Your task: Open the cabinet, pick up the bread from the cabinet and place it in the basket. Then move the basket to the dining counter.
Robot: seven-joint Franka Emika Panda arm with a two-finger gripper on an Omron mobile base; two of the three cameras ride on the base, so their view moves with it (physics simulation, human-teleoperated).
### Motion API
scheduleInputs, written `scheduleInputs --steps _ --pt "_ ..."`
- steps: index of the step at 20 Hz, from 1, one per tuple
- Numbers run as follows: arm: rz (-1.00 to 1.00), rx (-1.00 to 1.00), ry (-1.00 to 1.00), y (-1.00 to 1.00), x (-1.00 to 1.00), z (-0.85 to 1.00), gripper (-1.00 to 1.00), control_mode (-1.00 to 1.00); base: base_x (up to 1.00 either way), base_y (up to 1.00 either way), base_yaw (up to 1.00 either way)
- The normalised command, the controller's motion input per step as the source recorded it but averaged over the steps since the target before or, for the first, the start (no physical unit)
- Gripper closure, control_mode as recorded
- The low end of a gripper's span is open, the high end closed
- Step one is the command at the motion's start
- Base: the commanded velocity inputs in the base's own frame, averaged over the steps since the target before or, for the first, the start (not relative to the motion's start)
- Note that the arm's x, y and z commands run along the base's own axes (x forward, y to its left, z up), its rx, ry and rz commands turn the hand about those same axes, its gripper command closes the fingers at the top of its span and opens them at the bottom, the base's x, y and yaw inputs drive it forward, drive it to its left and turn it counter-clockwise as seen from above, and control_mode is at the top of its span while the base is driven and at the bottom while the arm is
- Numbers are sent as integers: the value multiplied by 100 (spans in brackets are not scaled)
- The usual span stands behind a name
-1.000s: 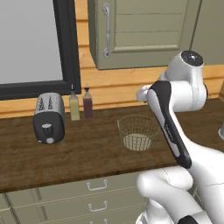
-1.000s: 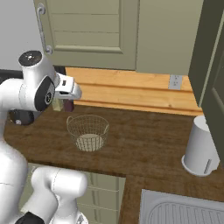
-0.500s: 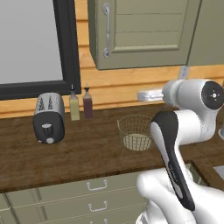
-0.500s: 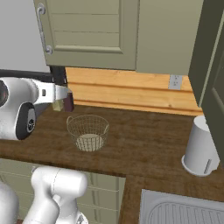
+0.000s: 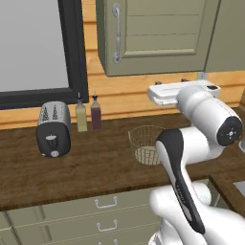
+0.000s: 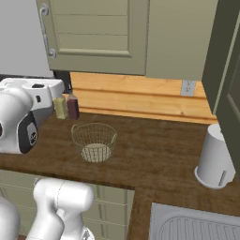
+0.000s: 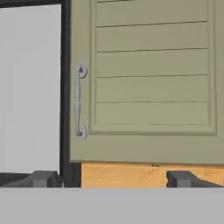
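The olive-green wall cabinet with a panelled door [image 5: 158, 36] is seen at the top centre of the left base view, its door shut and its curved silver bar handle [image 5: 116, 33] standing upright near the door's left edge. Below it, on the dark brown wood-grain countertop [image 5: 81, 162], a round bowl-shaped basket of pale wire mesh with a beige disc base [image 5: 145, 144] is set at the centre of the frame, partly covered by the white arm. At the left a silver and black toaster [image 5: 52, 128] is placed, and just right of it a pale yellow bottle [image 5: 82, 115] and a dark brown bottle [image 5: 96, 113] stand side by side against the plank wall. The white hand block is seen at centre right, level with the underside of the cabinet; the dark fingertips just show above it. In the right base view the cabinet [image 6: 98, 35] fills the upper left, with the handle [image 6: 45, 30] at its left edge. The basket [image 6: 94, 141] lies empty at lower centre left, well apart from a white cylindrical container [image 6: 214, 157] at the right. The two bottles are seen behind the basket, and a grey sink basin [image 6: 197, 225] occupies the lower right corner. In the hand view the closed cabinet door [image 7: 151, 83] takes up the centre and right, with the handle [image 7: 79, 102] left of centre. The gripper [image 7: 111, 179] is spread wide and holds nothing, its two dark tips being set far apart along the bottom.
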Motion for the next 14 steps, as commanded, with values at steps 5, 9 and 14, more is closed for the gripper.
scheduleInputs --steps 5,9,14 --pt "-5 0 -34 40 3 45 -100 -100 0 0 0" --pt "-5 0 -26 31 0 41 -100 -100 0 0 0" --pt "-1 0 -16 28 8 29 -100 -100 0 0 0"
